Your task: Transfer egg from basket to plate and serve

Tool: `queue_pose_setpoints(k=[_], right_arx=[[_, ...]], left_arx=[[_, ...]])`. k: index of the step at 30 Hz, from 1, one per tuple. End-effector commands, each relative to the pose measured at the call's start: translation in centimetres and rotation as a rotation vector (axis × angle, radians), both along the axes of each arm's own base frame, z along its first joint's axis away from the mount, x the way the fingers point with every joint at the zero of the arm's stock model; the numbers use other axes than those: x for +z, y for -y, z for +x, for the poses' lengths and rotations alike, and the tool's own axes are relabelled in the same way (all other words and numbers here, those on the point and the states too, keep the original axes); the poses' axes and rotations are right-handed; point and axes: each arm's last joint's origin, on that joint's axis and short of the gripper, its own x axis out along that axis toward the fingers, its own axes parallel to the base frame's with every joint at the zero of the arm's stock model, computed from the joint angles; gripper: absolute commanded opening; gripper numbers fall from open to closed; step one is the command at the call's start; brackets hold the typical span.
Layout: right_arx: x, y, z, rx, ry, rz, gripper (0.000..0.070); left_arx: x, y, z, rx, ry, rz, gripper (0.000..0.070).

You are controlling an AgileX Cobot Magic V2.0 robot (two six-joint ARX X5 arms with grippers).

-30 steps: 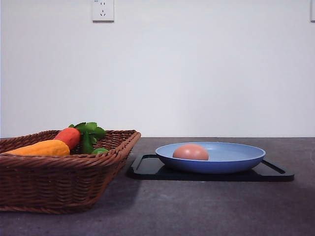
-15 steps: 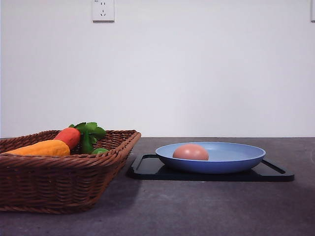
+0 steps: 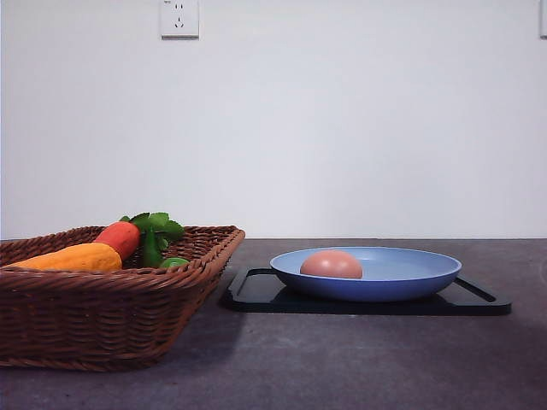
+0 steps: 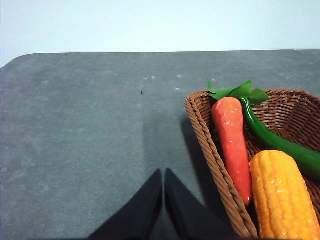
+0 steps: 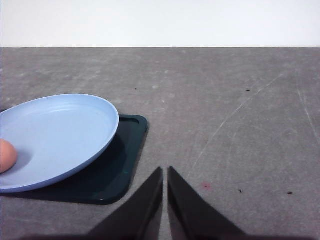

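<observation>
The reddish-brown egg lies in the left part of the light-blue plate, which rests on a flat black tray. In the right wrist view the egg peeks in at the plate's edge. The dark wicker basket stands at the left, holding a carrot toy and a corn cob. My left gripper is shut over bare table beside the basket. My right gripper is shut, empty, to the side of the tray.
A green pepper lies in the basket next to the carrot and corn. Bare dark tabletop stretches in front of the tray and to its right. A white wall with a socket rises behind the table.
</observation>
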Motion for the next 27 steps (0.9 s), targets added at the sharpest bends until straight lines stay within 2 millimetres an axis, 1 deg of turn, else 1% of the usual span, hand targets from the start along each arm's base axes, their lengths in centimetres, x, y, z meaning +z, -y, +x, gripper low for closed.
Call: queue_pose_setpoints(k=[1, 27], right_arx=[[-0.08, 0.0, 0.04, -0.001, 0.005, 0.008, 0.0], [-0.08, 0.0, 0.04, -0.001, 0.005, 0.008, 0.0]], left_arx=[[-0.97, -0.02, 0.12, 0.004, -0.031, -0.003, 0.0], [-0.97, -0.02, 0.12, 0.004, -0.031, -0.003, 0.0]])
